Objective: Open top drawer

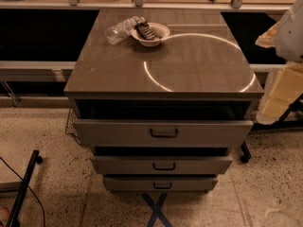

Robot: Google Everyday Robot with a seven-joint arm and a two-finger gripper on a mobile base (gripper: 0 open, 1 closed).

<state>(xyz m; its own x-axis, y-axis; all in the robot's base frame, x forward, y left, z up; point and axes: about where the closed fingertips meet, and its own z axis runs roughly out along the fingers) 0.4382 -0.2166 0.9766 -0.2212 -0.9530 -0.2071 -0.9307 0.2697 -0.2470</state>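
countertop (199,74): bowl (150,34), bottle (120,30); gripper at right edge

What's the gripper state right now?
Gripper: open, at the right edge of the view. Nothing is holding the top drawer by its handle.

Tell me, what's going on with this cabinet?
A robot's job here is opening the wide grey-brown wooden top drawer with the small black loop handle. It stands pulled out, with a dark gap above its front. Nothing touches it; the robot's gripper is at the right edge of the view. A white bowl and a crumpled clear plastic bottle sit on the cabinet top.
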